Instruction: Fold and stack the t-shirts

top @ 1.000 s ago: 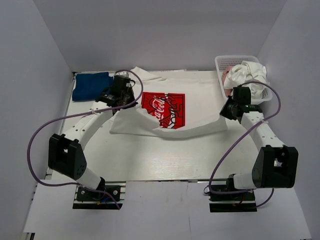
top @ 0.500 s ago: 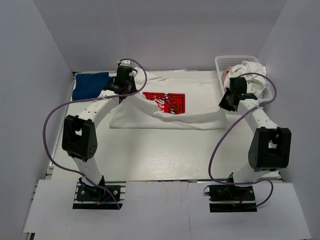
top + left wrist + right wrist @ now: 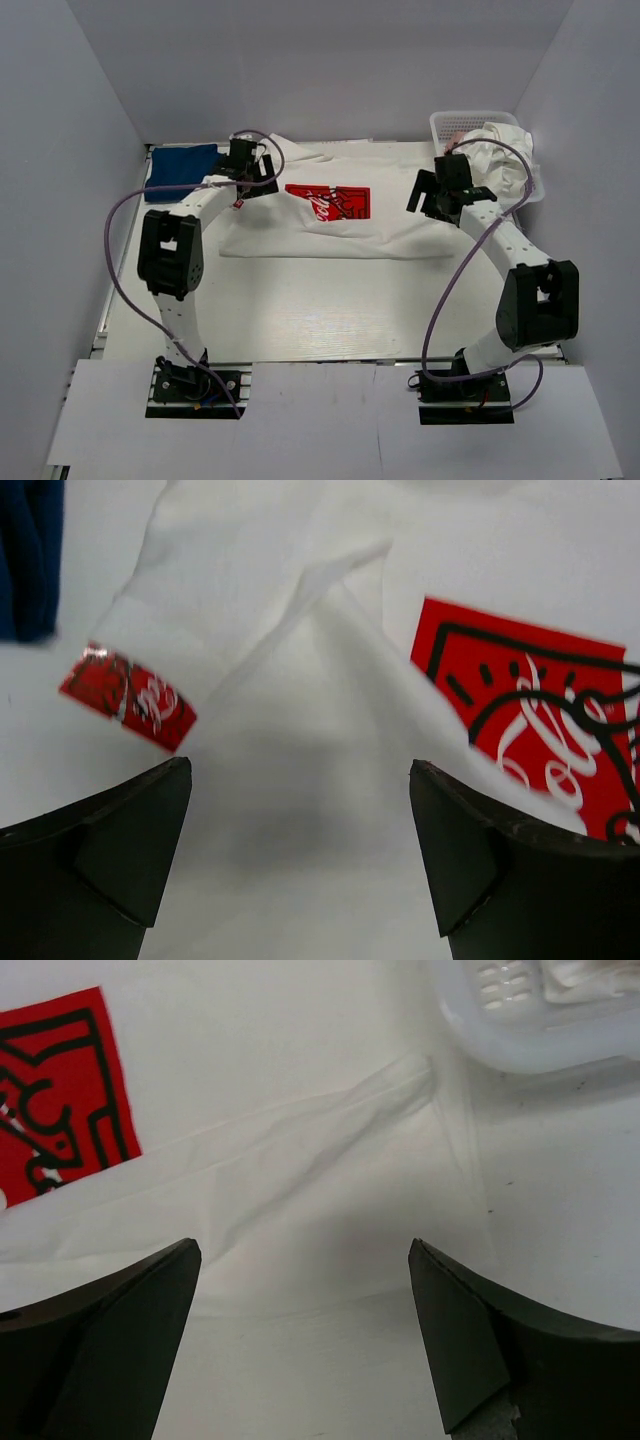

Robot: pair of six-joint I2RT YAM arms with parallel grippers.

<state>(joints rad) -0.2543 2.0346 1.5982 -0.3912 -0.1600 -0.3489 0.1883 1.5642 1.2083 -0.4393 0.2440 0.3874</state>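
The white t-shirt (image 3: 330,225) with the red Coca-Cola print (image 3: 330,202) lies folded flat across the middle of the table. My left gripper (image 3: 256,178) hovers open over its left side, near the red-cuffed sleeve (image 3: 125,695). In the left wrist view the gripper (image 3: 300,770) has only white cloth (image 3: 300,680) below it. My right gripper (image 3: 428,200) is open above the shirt's right edge, and the right wrist view shows the gripper (image 3: 305,1245) with nothing in it over the cloth (image 3: 280,1160). A dark blue t-shirt (image 3: 180,167) lies folded at the back left.
A white mesh basket (image 3: 470,117) stands at the back right, holding a crumpled white t-shirt (image 3: 500,150) and a bit of a pink one (image 3: 455,145). Its rim (image 3: 520,1030) lies close to my right gripper. White walls enclose the table on three sides.
Both grippers were shut on the white shirt's edge, carried it toward the back, then opened and let it go. The shirt now lies flat and folded.
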